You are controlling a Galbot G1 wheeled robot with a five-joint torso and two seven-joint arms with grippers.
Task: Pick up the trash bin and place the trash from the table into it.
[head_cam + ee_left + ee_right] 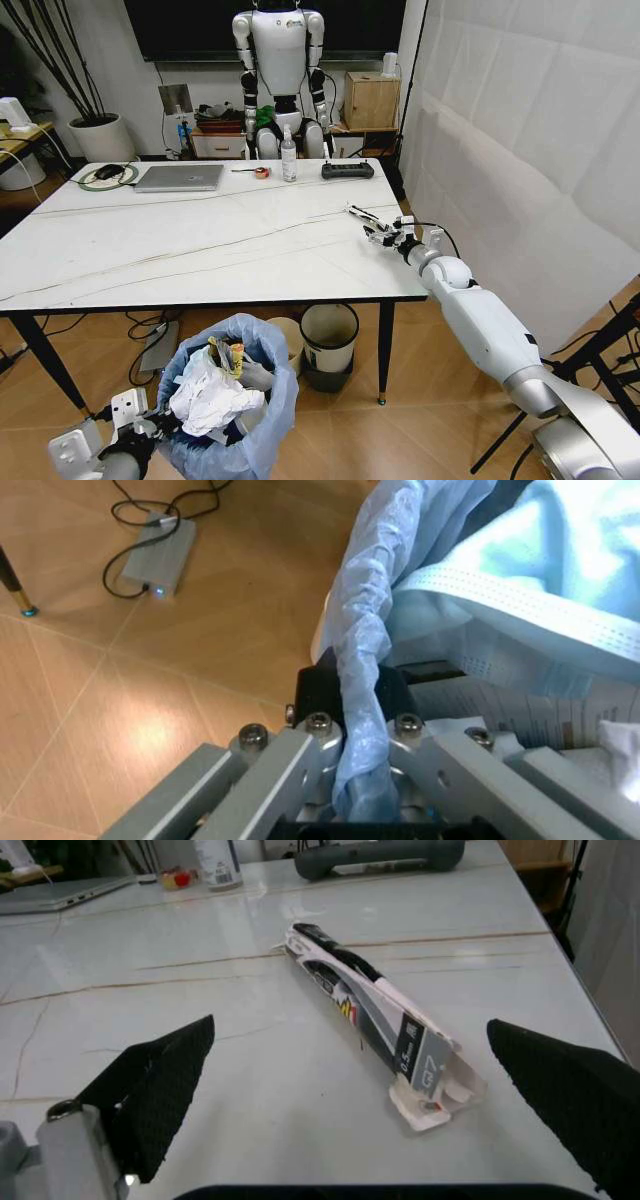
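- Nearest you, low on your left, the left claw is clamped on the bagged rim of the trash bin, holding it off the floor just in front of the worktop. From the left wrist camera you can see the twisted blue bag running down between the claw's plates.
- The bin is already heaped: crumpled white paper and a yellowish wrapper sit at or above the rim. Judge it close to full; tilt it and something may spill out.
- The grip seems to be mostly on thin plastic. If the bag slips or stretches, the bin could sag or drop.
- Farther out on your right, the right claw is spread wide over the worktop's right edge, its black pads on either side of a flattened white-and-black carton, not touching it.
- The carton lies flat on slick stone, near the edge. Closing too high could skid it away or nudge it off the side.
- On the carton you can make out "0.5mm" and a large "G7".
- At the far edge sit a laptop, a spray bottle and a black controller; none are trash.
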